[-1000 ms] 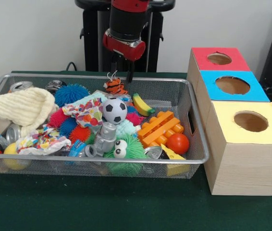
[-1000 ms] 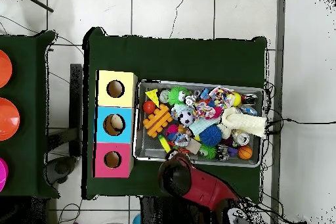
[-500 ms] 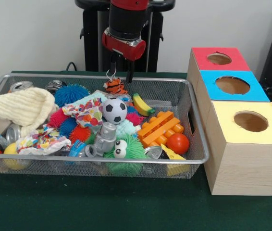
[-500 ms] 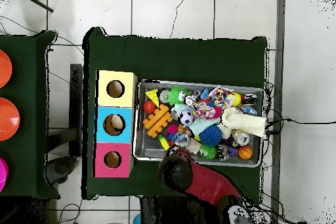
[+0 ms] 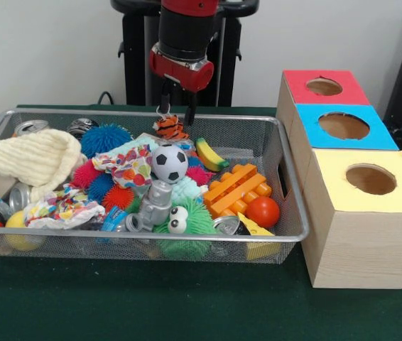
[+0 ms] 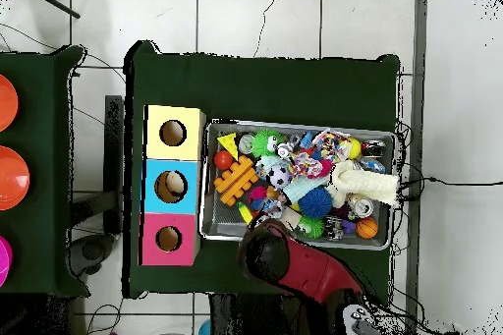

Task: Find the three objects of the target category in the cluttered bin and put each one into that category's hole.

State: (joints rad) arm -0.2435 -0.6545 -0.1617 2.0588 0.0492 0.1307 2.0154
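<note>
A wire mesh bin holds a heap of toys. My gripper hangs open over the bin's far side, its two fingers straddling the air just above a small striped tiger toy. Nothing is held. Close by lie a yellow banana, a soccer ball, an orange brick and a red ball. Beside the bin stands a wooden box with a red hole, a blue hole and a yellow hole. From overhead the arm covers the gripper at the bin's edge.
A cream knit cloth, drink cans, spiky balls, a grey robot figure and a green fuzzy toy with eyes fill the rest of the bin. Green cloth covers the table. Orange bowls sit on a side table.
The gripper has drifted slightly left over the tiger toy, and from overhead the arm has reached a little further over the bin's edge. The toys have not moved.
</note>
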